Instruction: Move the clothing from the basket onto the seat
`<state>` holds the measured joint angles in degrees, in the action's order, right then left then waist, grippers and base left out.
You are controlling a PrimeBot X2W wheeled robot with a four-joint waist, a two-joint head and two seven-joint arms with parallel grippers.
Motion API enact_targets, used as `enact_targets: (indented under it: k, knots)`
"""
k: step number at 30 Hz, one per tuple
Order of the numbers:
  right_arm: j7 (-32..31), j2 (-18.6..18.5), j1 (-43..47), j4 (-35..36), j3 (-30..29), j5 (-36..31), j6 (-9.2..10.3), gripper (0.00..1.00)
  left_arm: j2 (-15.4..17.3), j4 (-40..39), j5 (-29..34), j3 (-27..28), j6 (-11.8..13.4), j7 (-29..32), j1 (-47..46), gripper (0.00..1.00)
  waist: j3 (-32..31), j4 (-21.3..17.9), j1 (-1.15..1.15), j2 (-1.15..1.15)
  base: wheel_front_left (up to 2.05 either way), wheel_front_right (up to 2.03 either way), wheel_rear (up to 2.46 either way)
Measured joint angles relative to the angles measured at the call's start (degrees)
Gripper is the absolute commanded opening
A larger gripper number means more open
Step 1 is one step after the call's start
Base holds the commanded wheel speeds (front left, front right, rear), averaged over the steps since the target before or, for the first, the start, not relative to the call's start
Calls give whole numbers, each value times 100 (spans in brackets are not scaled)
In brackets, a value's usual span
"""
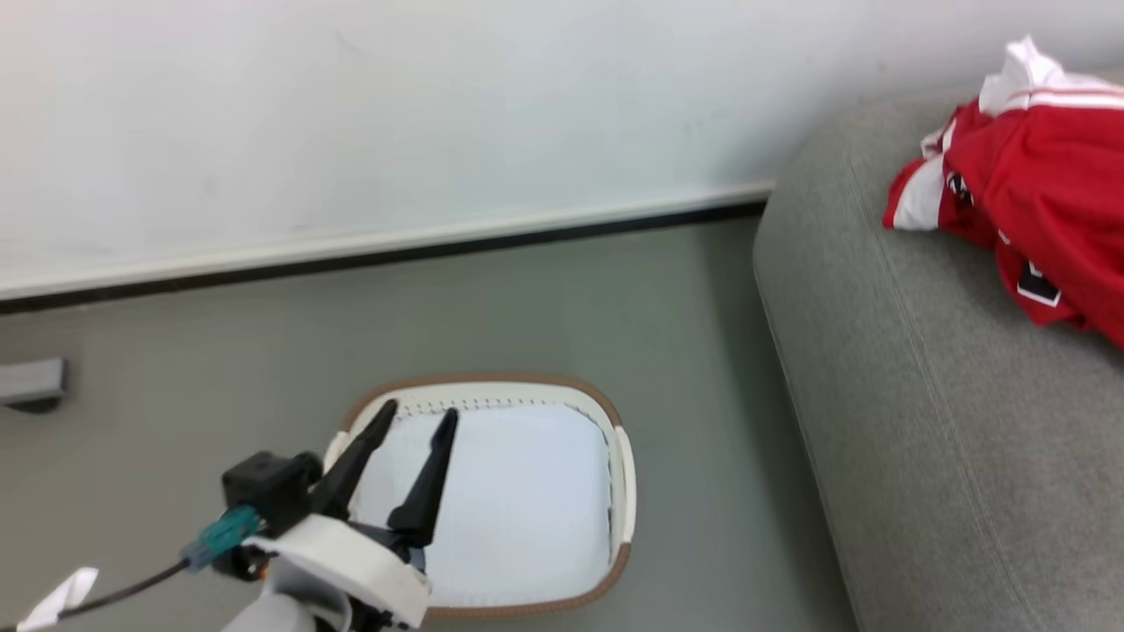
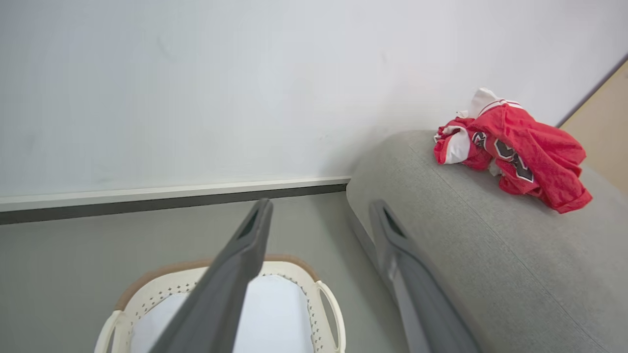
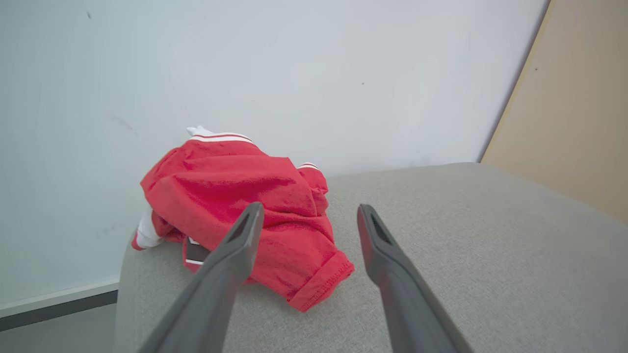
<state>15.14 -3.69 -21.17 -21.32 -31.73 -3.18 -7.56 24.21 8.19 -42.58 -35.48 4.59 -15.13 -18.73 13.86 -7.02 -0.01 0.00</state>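
- the clothing (image 1: 1027,167) is one crumpled heap of bright red mesh-like jersey fabric with white striped trim and black-and-white letter patches. it lies on the seat (image 1: 922,421), near its rounded end by the wall.
- the seat is one large grey sofa with woven, slightly nubby upholstery, soft rounded edges and a seam line along the top.
- the basket (image 1: 615,456) is one oval of white perforated plastic with a brown woven rim. it stands on the smooth grey floor (image 1: 571,307) beside the seat, and a plain white liner (image 1: 509,491) lies flat inside it.
- the left gripper (image 1: 419,412) hovers over the basket's near-left rim, its two long dark tapered fingers spread apart and grasping nothing.
- the right gripper (image 3: 310,208) hangs over the seat, its two fingers released wide and empty, with the clothing just beyond and to the left of them.
- the head view gives the basket's oval from above, while the left wrist view catches its far end and two white loop handles.
- the right wrist view takes in a beige panel (image 3: 574,122) against the pale wall (image 3: 294,73), and the garment's rolled hem close up.
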Motion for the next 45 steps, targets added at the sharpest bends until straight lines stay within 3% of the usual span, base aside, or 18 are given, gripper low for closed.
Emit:
enact_targets:
  k: [12,23,33,45]
  knots:
    - [3,52,953,856,1300,382,0,100,-716,309,1061,1857,-214,-1,1251,100,-892,563,0,0,0,0,0]
    - [2,88,1770,800,2283,1138,0,100,-1358,497,2045,2985,-767,-1,1838,100,-1378,980,0,0,0,0,0]
    - [2,89,2258,820,2849,1358,0,100,-1796,639,2497,3433,-1120,-1,2012,100,-1506,885,1,0,0,0,0]
    - [2,87,2348,737,2921,1352,0,100,-1956,829,2665,3519,-1196,-1,2008,100,-1602,712,1,0,0,0,0]
